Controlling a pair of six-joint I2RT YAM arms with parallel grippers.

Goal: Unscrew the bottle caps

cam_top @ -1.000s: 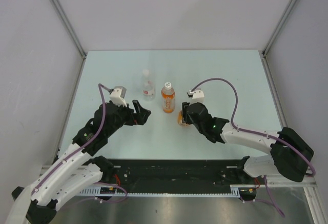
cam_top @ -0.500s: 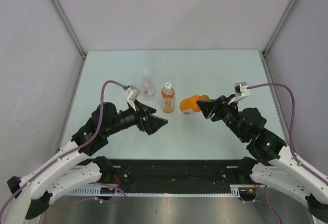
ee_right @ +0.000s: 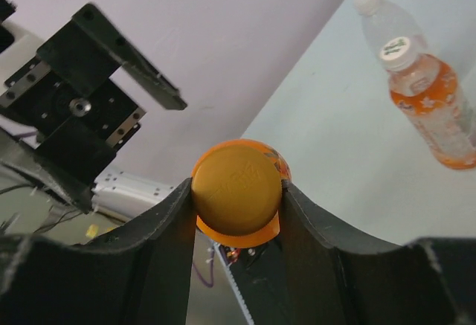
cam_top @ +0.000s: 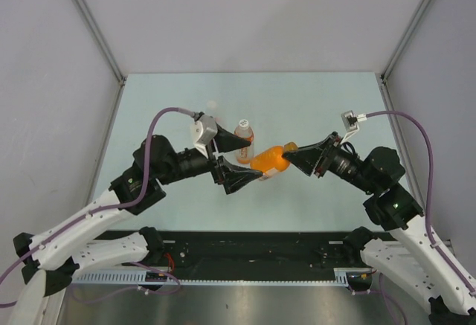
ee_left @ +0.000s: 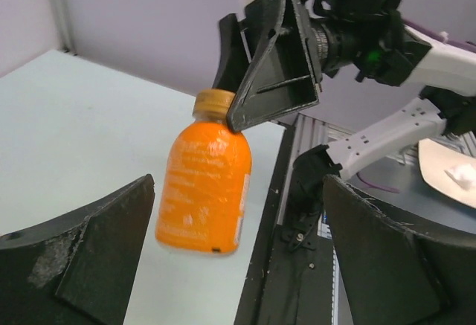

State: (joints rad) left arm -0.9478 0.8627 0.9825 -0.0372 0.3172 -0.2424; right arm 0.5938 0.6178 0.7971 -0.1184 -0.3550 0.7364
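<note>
My right gripper (cam_top: 290, 154) is shut on the orange cap (ee_right: 236, 184) of the short squat orange bottle (cam_top: 269, 160) and holds it off the table, lying sideways with its base to the left. My left gripper (cam_top: 253, 162) is open, its jaws on either side of the bottle's base without touching it. In the left wrist view the bottle (ee_left: 204, 184) hangs ahead between my fingers (ee_left: 82, 258). The taller orange-drink bottle (ee_right: 435, 102) with a white cap (ee_right: 399, 51) and the clear bottle (ee_right: 379, 24) stand on the table.
The pale table (cam_top: 327, 109) is walled in by grey panels at the back and sides. A black rail (cam_top: 253, 251) runs along the near edge between the arm bases. In the top view my left wrist hides most of the clear bottle and part of the taller one (cam_top: 243, 133).
My right gripper has carried the squat bottle left toward the middle. My left gripper has moved right and its open jaws now flank the bottle's base.
</note>
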